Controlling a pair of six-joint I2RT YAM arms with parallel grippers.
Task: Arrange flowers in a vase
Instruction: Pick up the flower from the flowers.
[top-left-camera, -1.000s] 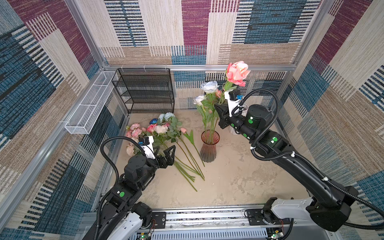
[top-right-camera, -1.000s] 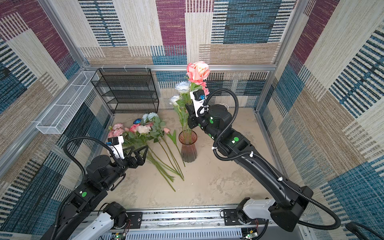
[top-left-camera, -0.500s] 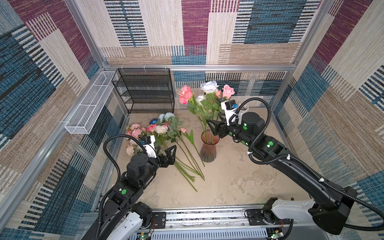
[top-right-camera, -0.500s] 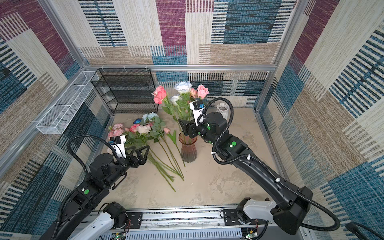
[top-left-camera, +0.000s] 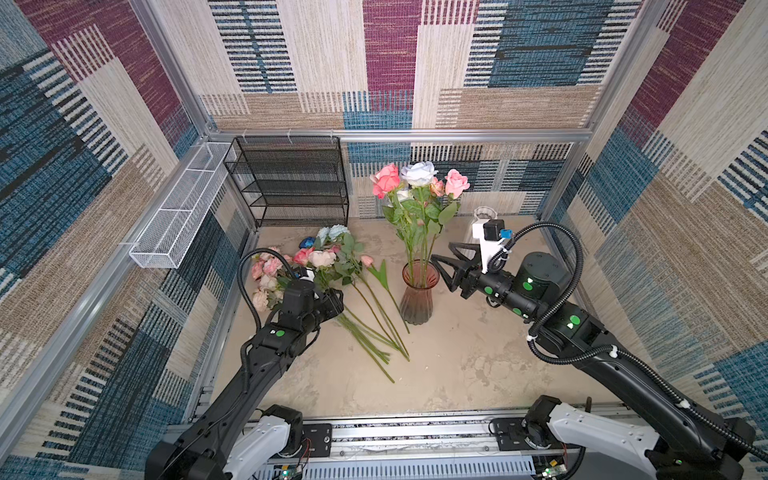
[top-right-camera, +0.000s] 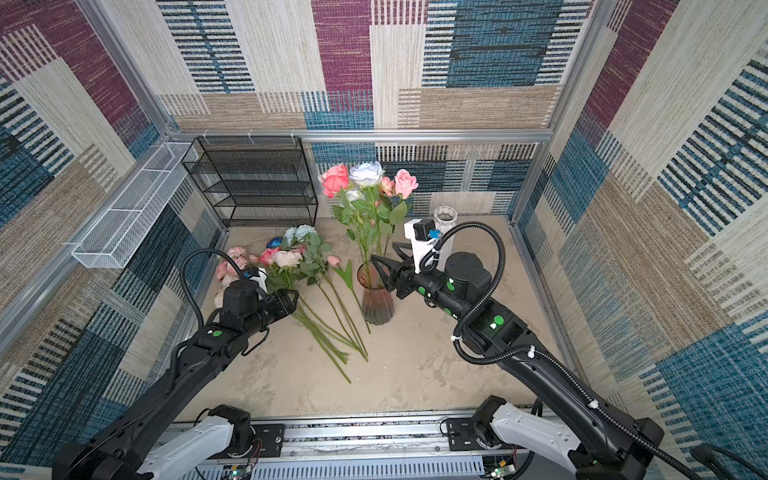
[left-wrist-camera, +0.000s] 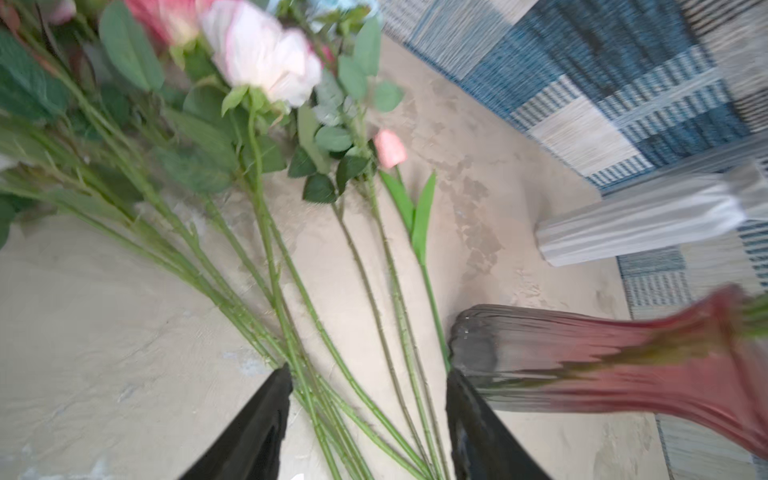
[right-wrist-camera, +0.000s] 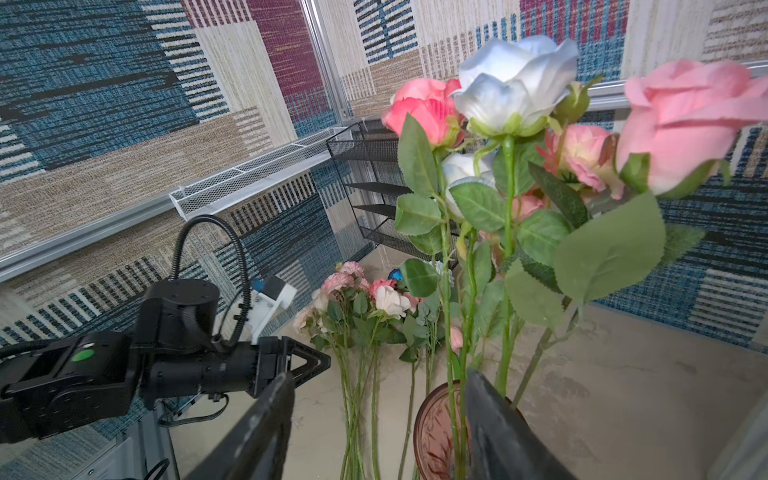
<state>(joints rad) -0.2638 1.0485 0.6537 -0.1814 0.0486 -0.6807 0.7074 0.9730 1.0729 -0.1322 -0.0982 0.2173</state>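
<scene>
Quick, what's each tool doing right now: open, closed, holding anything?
Left tool: open over the loose stems, gripping none.
Right tool: open and empty, beside the pink vase.

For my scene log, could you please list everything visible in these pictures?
pink glass vase: one, smoky pink, table centre
flowers in the vase: several, pink, peach, bluish white, upright
loose flowers: a pile, pink, cream, blue, lying left of the pink vase
ribbed vase: one, white, back right
shelf rack: one, black mesh, back wall
wire basket: one, white, left wall
table: one, beige
left gripper: one, black, open over loose stems
right gripper: one, black, open beside the pink vase's rim
</scene>
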